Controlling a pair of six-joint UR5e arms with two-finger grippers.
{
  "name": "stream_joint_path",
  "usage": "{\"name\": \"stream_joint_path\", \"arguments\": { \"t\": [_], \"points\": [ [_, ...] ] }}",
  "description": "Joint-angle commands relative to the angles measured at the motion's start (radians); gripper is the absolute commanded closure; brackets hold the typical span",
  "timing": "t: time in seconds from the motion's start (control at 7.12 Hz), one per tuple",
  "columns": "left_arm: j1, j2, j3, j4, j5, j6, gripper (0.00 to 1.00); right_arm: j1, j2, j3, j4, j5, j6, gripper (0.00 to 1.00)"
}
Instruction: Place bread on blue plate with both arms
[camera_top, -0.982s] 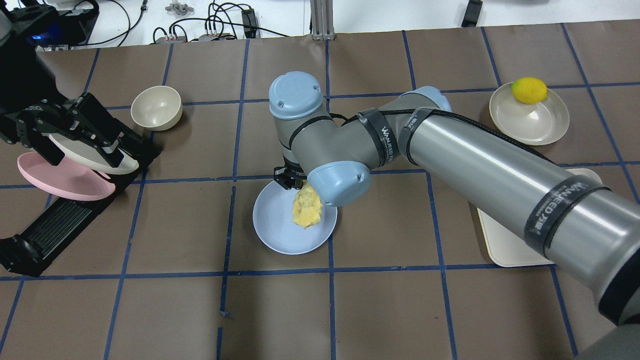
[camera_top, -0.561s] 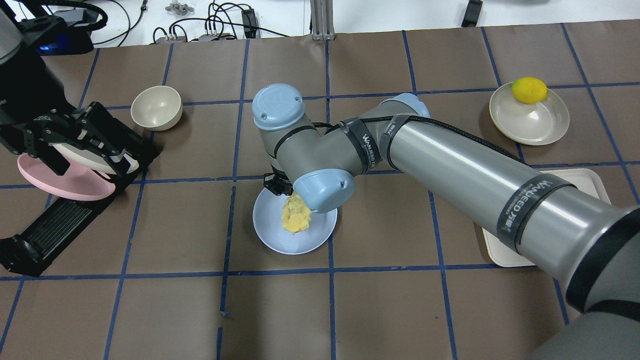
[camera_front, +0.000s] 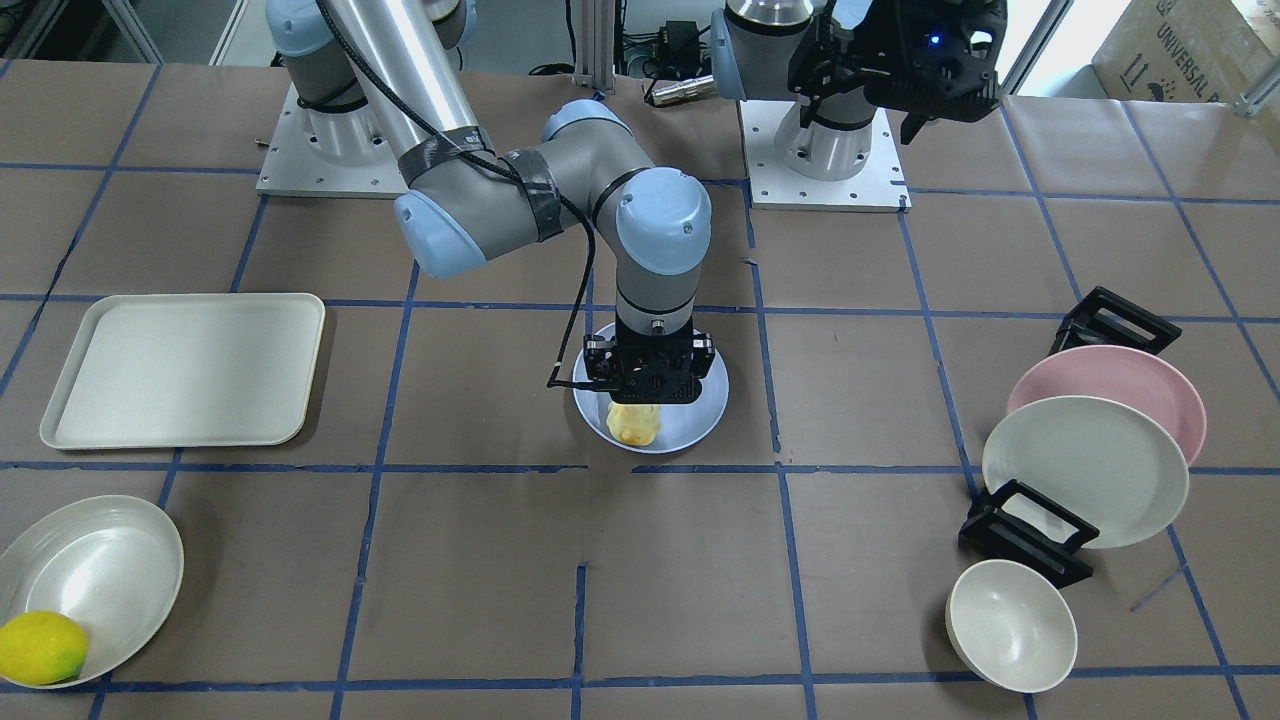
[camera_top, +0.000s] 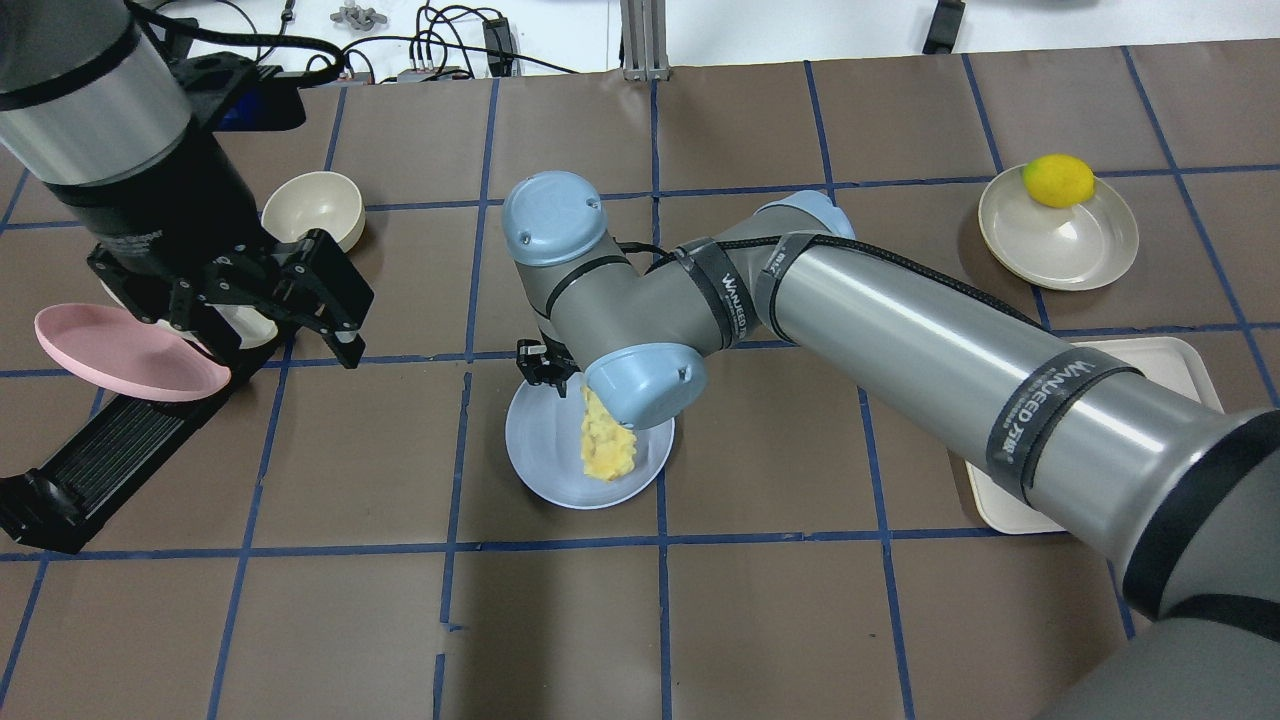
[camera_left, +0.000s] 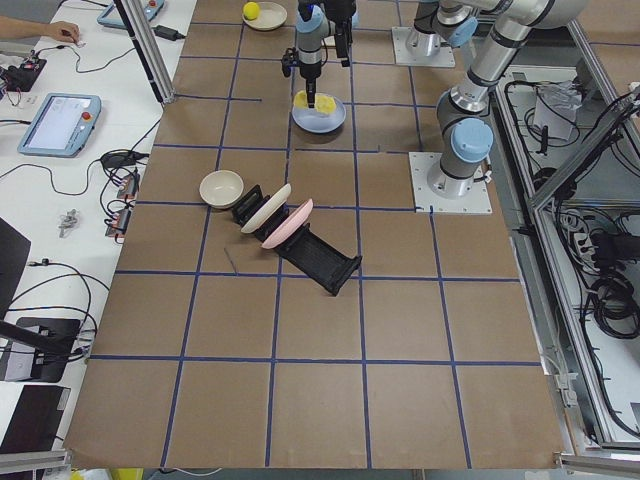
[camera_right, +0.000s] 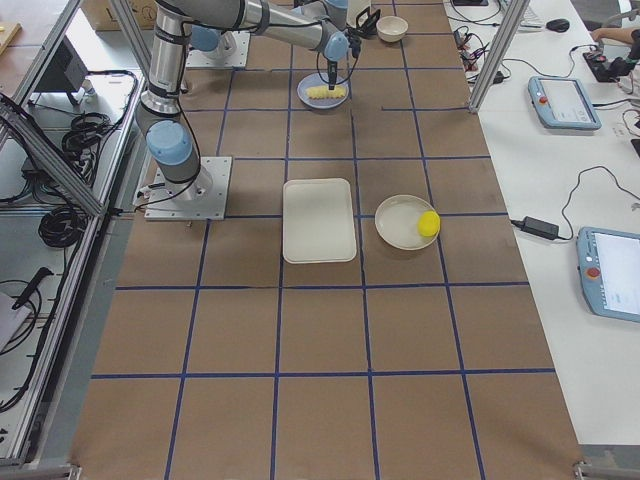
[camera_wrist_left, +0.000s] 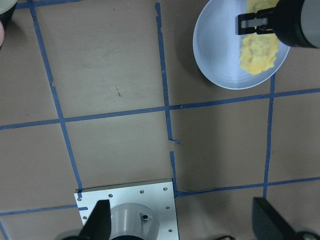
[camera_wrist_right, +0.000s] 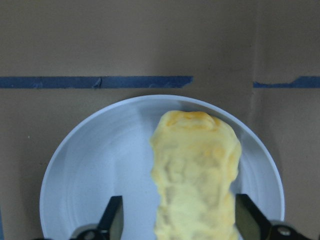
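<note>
The bread lies on the right half of the blue plate at mid-table. My right gripper hangs straight down over it. In the right wrist view its fingers stand on either side of the bread with a gap on the left side, so the gripper is open. The plate rim shows around the loaf. My left gripper is raised at the left, open and empty. The left wrist view shows the plate and bread from high above.
A black dish rack at the left holds a pink plate and an off-white plate. A cream bowl sits behind it. A lemon rests on an off-white plate. A cream tray lies on my right.
My right wrist has shifted left and the bread has come down onto the plate. My left arm has swung in from the left edge, over the rack.
</note>
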Motion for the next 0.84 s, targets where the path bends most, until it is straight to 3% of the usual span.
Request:
{"name": "stream_joint_path", "arguments": {
  "t": [0.0,0.14,0.28,0.7],
  "points": [
    [-0.020,0.051,-0.135,0.217,-0.056,0.012,0.00,0.000,0.001,0.005,-0.003,-0.001,-0.002,0.00],
    [-0.018,0.057,-0.137,0.218,-0.050,0.014,0.00,-0.011,-0.013,0.002,-0.004,-0.004,-0.022,0.00],
    [-0.008,0.059,-0.137,0.218,-0.047,0.018,0.00,-0.047,-0.043,-0.003,-0.027,-0.086,-0.196,0.00],
    [0.009,0.060,-0.139,0.218,-0.027,0.065,0.00,-0.362,-0.294,0.058,-0.021,-0.089,-0.454,0.00]
  ]
}}
